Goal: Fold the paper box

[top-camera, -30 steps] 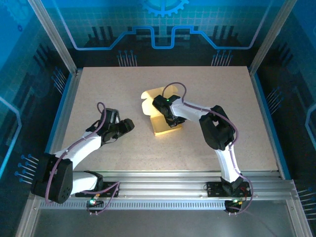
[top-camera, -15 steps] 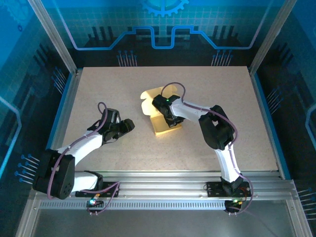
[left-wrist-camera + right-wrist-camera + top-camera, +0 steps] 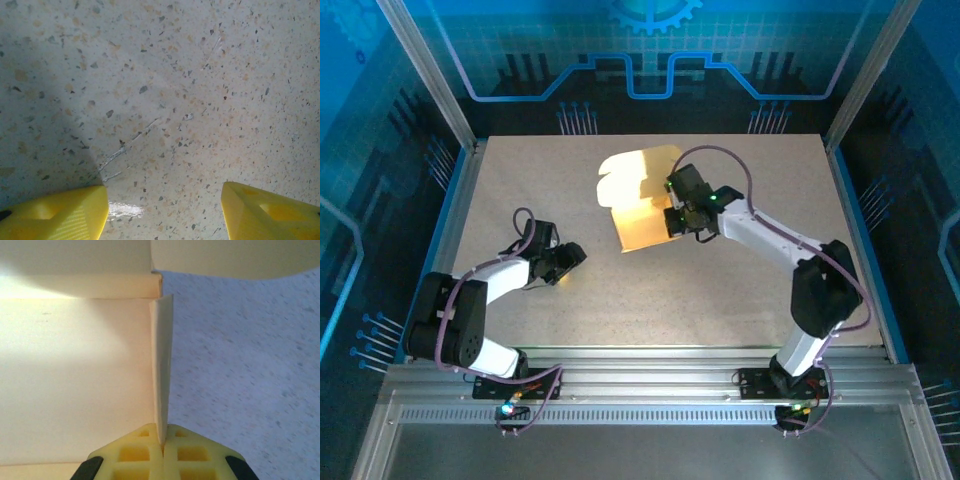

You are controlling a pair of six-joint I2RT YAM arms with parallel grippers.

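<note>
The paper box (image 3: 640,205) is a pale yellow-tan die-cut sheet, partly unfolded, held up off the table by my right gripper, over the middle toward the back. My right gripper (image 3: 673,220) is at its right edge, shut on a thin upright side flap (image 3: 161,370) that rises edge-on from between the yellow fingers (image 3: 135,452). The broad panel (image 3: 75,380) of the box spreads to the left of that flap. My left gripper (image 3: 575,255) sits low over bare table, left of the box and apart from it. It is open, with only speckled tabletop between its yellow fingertips (image 3: 60,215).
The speckled beige tabletop (image 3: 740,290) is bounded by a blue raised rim (image 3: 865,240) and aluminium posts (image 3: 425,70). A slotted metal rail (image 3: 650,385) carrying both arm bases runs along the near edge.
The right gripper has pulled back and to the right with the flap, and the box has been lifted off the table, so it looks larger and farther back. The left arm drew in slightly toward its base.
</note>
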